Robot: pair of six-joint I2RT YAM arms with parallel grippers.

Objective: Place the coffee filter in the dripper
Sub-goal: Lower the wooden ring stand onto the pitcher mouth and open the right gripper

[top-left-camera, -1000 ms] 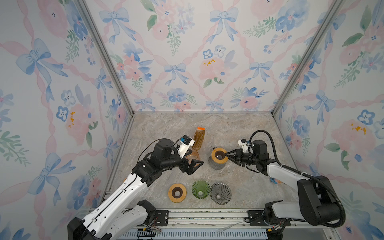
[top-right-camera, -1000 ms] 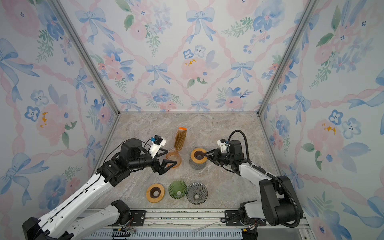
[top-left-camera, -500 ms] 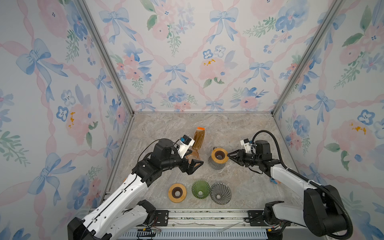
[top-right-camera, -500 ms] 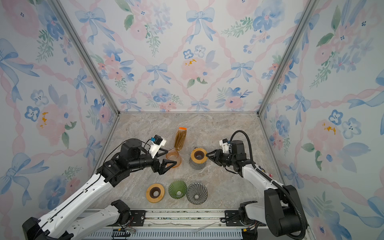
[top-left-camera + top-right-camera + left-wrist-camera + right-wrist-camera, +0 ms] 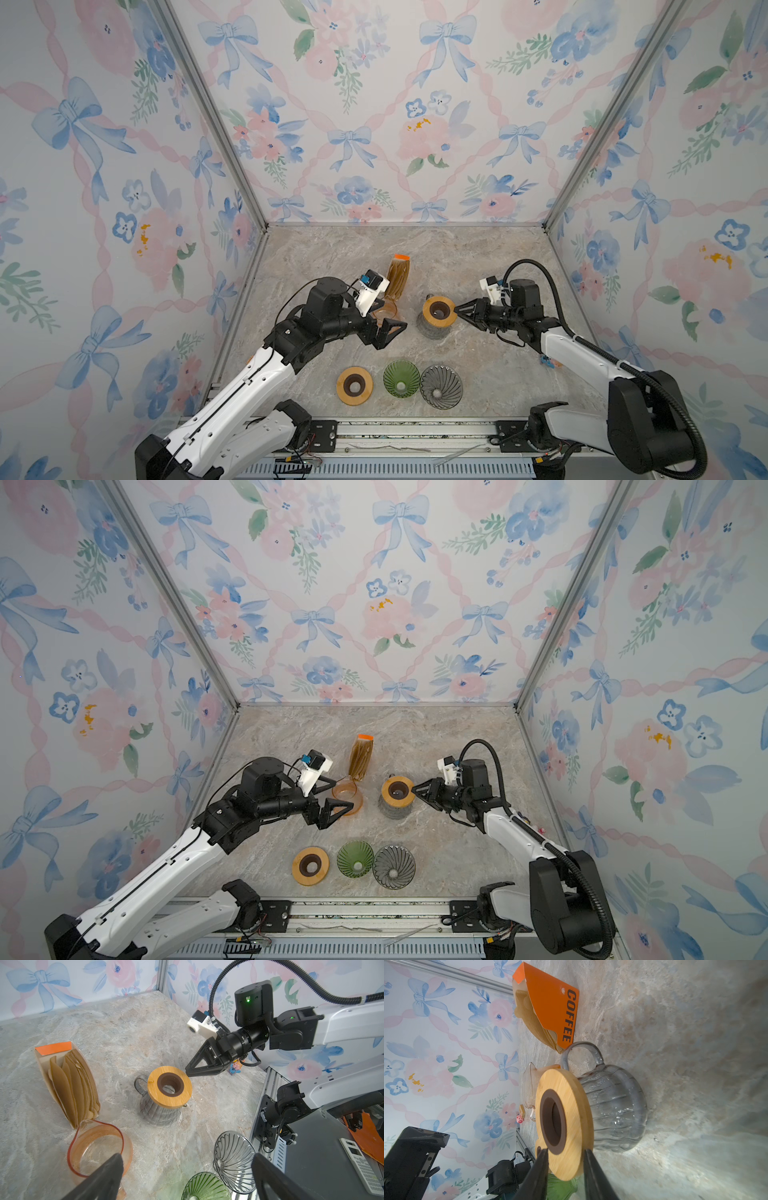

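My left claw hangs wide open and empty, left of centre over the surface. Its fingers are spread just by the amber glass carafe, which stands upright with its mouth up.

My right claw reaches in from the right, with only a narrow gap between its fingers. They straddle the right edge of the wooden ring that sits on top of the grey ribbed carafe. I cannot tell whether they press the ring or merely bracket it.

The coffee filters are brown paper, fanned inside their orange pack. The pack leans on the surface just beyond the amber carafe, to the far left of the grey one, well apart from both of my claws.

A row lies along the near edge. A second wooden ring lies flat on the left, the green glass dripper is in the middle, and the grey ribbed dripper is on the right. The two drippers sit close side by side, their wide mouths facing up.
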